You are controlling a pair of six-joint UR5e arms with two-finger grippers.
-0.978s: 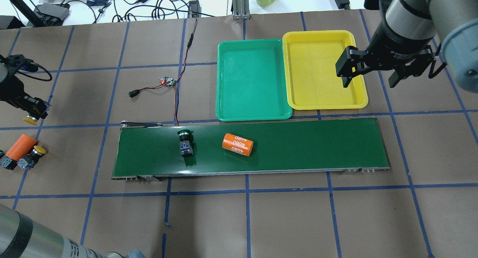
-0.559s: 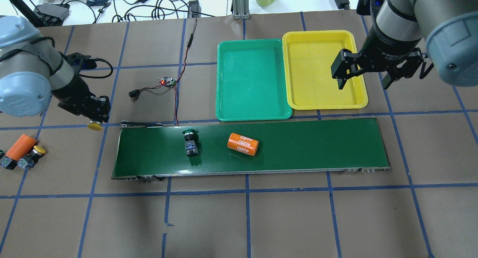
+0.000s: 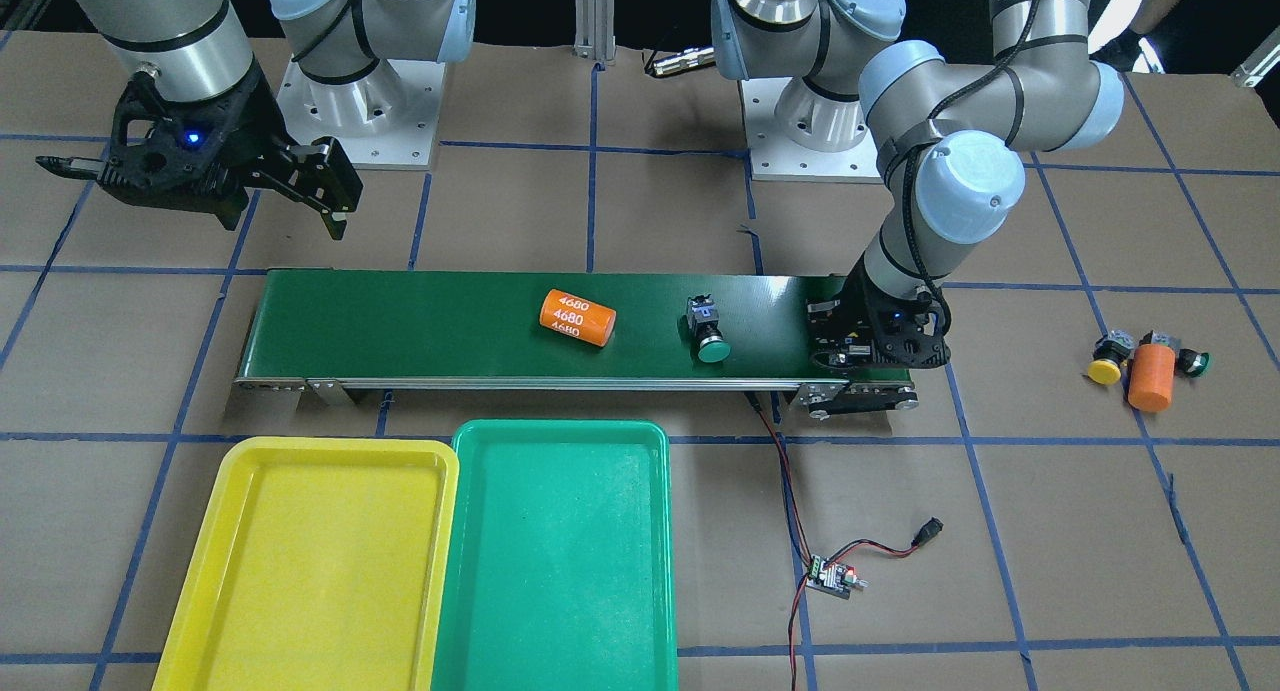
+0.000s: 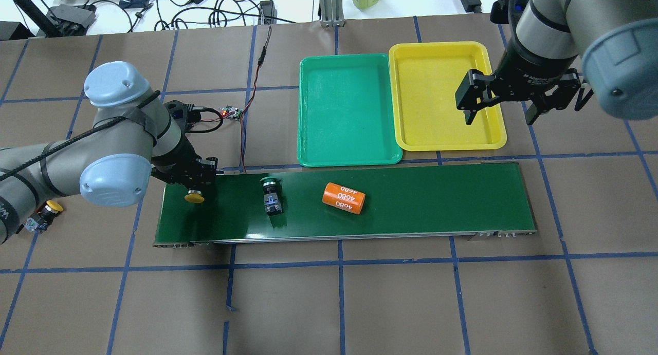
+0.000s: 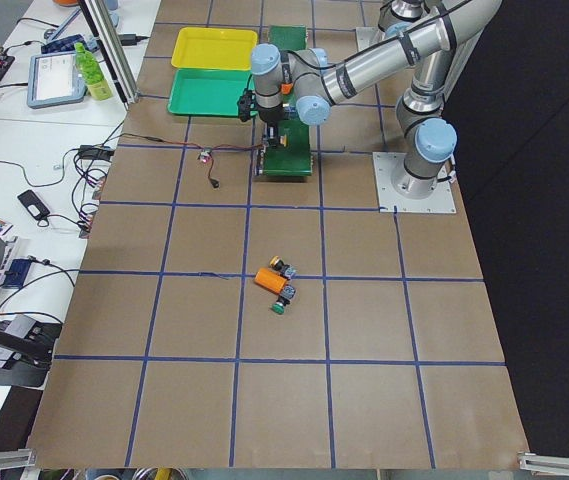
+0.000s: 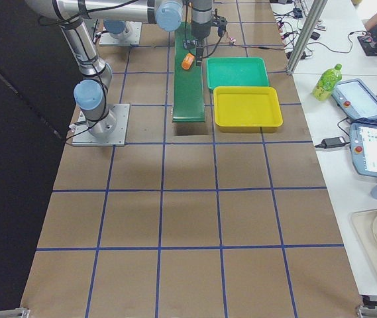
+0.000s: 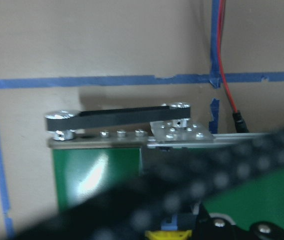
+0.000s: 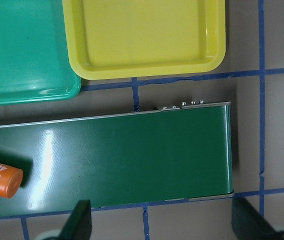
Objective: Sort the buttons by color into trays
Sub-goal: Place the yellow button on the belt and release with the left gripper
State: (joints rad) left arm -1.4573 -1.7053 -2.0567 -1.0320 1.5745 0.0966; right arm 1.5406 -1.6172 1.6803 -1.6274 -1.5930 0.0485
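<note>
- Holding yellow button (image 4: 194, 197) by its body, left gripper (image 4: 198, 180) hangs over the conveyor belt (image 4: 411, 201) end.
- Probably light and rigid; round cap likely slippery.
- Right gripper (image 4: 498, 113) spread wide, above conveyor belt's right part.

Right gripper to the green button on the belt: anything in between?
Yes. The orange cylinder lies on the conveyor belt between the green button and the open right gripper, which hovers over the belt's right part. Cylinder and button do not touch.
</note>
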